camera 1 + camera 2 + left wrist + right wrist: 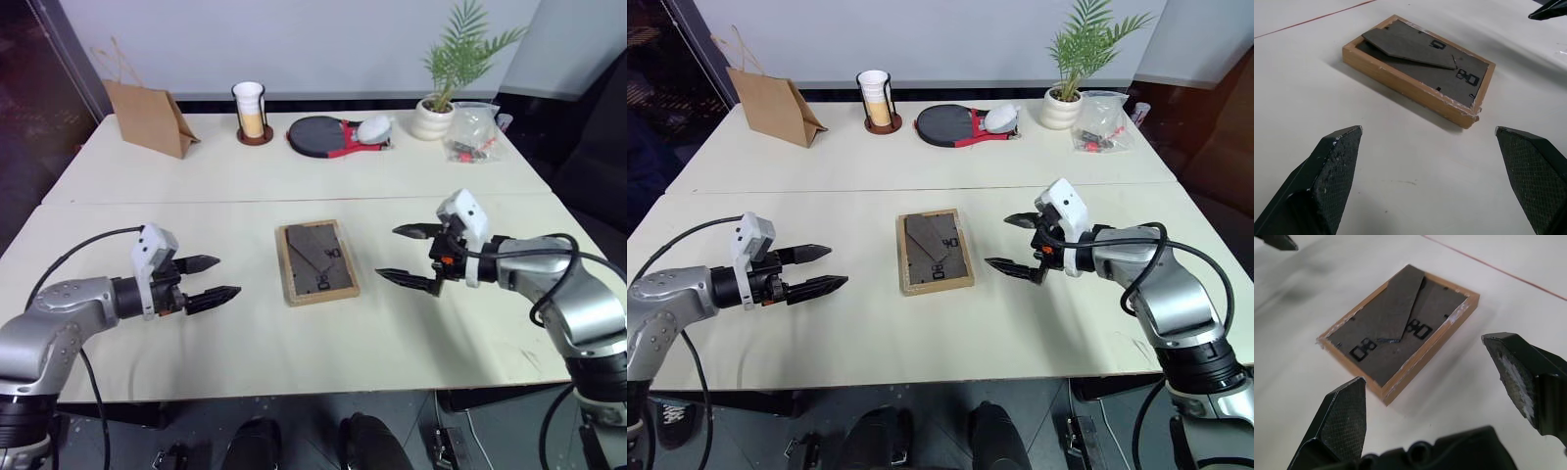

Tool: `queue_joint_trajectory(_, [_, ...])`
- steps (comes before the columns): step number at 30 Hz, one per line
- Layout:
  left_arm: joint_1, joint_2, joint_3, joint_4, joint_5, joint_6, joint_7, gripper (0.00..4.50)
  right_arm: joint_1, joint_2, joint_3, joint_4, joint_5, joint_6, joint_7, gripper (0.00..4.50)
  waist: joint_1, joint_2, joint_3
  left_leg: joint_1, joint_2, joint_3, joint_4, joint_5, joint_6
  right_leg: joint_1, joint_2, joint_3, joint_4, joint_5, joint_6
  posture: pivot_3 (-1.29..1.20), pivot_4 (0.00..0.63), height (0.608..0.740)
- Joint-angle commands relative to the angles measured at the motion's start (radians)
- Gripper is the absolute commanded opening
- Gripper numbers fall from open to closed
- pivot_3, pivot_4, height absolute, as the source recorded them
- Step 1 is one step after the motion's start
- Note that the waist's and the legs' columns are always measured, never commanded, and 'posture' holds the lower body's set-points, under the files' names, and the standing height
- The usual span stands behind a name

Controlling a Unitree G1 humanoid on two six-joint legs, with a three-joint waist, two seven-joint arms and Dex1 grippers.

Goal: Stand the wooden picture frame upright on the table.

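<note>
I see the wooden picture frame [316, 261] lying flat, face down on the table [225, 186], its dark back panel up and the fold-out stand folded against it. It sits just on my side of the seam line, between my two grippers and touching neither. My left gripper [212, 278] hangs to the frame's left, well apart from it, jaws spread wide and empty, pointing across toward the frame and slightly downward. My right gripper [409, 256] is nearer, on the frame's right side, jaws also spread wide and holding nothing, aimed inward at the frame's long edge and tilted down a little. Both forearms reach in from the table's near edge with the wrists bent toward the middle. From each wrist view the frame lies ahead of the open fingers [1337, 171], beyond their tips.
</note>
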Motion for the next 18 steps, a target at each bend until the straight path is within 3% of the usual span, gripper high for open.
queue_joint_trajectory(1, [-0.003,-0.001,0.011,-0.021,0.010,-0.023,0.004,4.50,-0.015,0.004,-0.006,-0.009,-0.004,-0.007,-0.011,4.43,0.000,0.000,0.000,0.000,0.000,0.000,0.000,0.000,0.000,0.000,0.000,0.000,0.000,0.000,0.000,0.00,0.150,0.740])
queue_joint_trajectory(2, [-0.005,-0.004,0.012,-0.021,0.010,-0.023,0.004,4.50,-0.018,0.008,-0.002,-0.002,-0.006,-0.009,-0.014,4.43,0.000,0.000,0.000,0.000,0.000,0.000,0.000,0.000,0.000,0.000,0.000,0.000,0.000,0.000,0.000,0.00,0.150,0.740])
queue_joint_trajectory(5, [-0.025,-0.023,-0.006,-0.001,0.051,-0.049,0.035,3.70,-0.039,0.029,0.011,0.040,-0.030,-0.017,-0.045,3.66,0.000,0.000,0.000,0.000,0.000,0.000,0.000,0.000,0.000,0.000,0.000,0.000,0.000,0.000,0.000,0.00,0.150,0.740])
queue_joint_trajectory(12, [-0.102,-0.146,-0.137,0.056,0.227,-0.138,0.190,0.18,-0.080,0.123,0.109,0.182,-0.165,-0.076,-0.152,0.10,0.001,-0.001,0.000,0.000,-0.001,0.000,0.000,0.000,0.000,0.000,0.000,0.000,0.000,0.000,0.000,0.00,0.150,0.740])
queue_joint_trajectory(18, [-0.165,-0.279,-0.259,0.132,0.356,-0.180,0.295,0.08,-0.143,0.229,0.191,0.338,-0.273,-0.099,-0.239,0.04,-0.001,-0.001,-0.001,-0.001,-0.004,0.000,0.000,0.000,0.000,0.000,0.000,0.001,0.000,0.000,0.001,0.00,0.150,0.740])
